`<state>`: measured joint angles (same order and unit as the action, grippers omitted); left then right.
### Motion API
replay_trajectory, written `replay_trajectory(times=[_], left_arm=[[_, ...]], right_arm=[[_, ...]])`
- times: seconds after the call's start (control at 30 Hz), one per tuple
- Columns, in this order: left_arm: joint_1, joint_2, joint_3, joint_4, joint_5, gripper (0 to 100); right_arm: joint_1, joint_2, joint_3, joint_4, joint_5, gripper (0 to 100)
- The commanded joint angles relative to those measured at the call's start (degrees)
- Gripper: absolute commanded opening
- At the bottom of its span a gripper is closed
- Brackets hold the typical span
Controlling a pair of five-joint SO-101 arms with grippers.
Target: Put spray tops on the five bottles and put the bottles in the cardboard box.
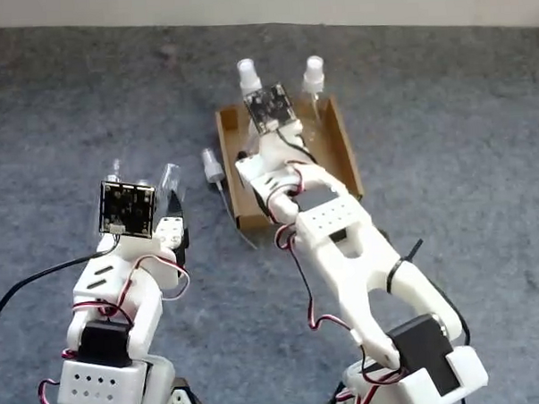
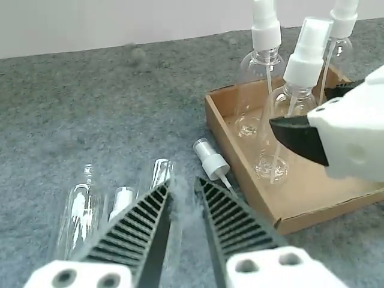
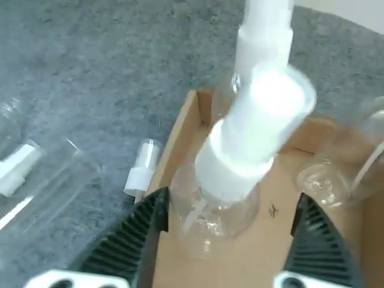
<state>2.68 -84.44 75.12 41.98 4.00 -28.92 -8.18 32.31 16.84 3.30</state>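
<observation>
- Right claw (image 3: 231,201) stood wide open inside the cardboard box (image 2: 240,153), 1 jaw on each side of an upright capped bottle (image 3: 213,228). I could not tell whether either jaw touched the bottle.
- That bottle stood on the box floor near the wall facing the left arm, with a white spray top on its neck.
- A second capped bottle (image 2: 264,75) and a third capped bottle (image 2: 337,51) stood upright at the far end of the box, well apart from each other, each with a spray top on.
- Left claw (image 2: 183,186) hung low over the grey desk (image 1: 443,87) well outside the box, its jaws only a narrow gap apart and holding nothing.
- Just beyond its tips, 2 clear bottles lay on their sides: a bare bottle (image 2: 78,213) and a second bare bottle (image 2: 161,173).
- Between these 2 lay a white spray top (image 2: 123,201), whether touching either I could not tell.
- Another loose spray top (image 2: 211,159) lay on the desk just beside the outer wall of the box, on the side nearer the left arm.
</observation>
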Motion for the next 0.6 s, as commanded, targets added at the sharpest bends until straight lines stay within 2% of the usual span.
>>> replay_trajectory(times=[0.0,0.33,0.47,0.57], left_arm=[[-0.4,0.0,-0.3,0.1,-0.1,0],[-0.8,2.2,-4.3,0.4,-0.2,0],[-4.0,13.3,-11.1,0.5,-0.2,0],[-7.7,25.1,-20.7,5.8,-0.3,0]], right_arm=[[-1.2,-1.5,-8.8,5.0,0.7,26.0],[-4.0,-17.4,-15.7,20.7,0.7,26.0],[-0.4,-23.1,-15.4,35.3,0.7,25.9],[4.3,-25.9,-15.5,46.5,0.7,25.7]])
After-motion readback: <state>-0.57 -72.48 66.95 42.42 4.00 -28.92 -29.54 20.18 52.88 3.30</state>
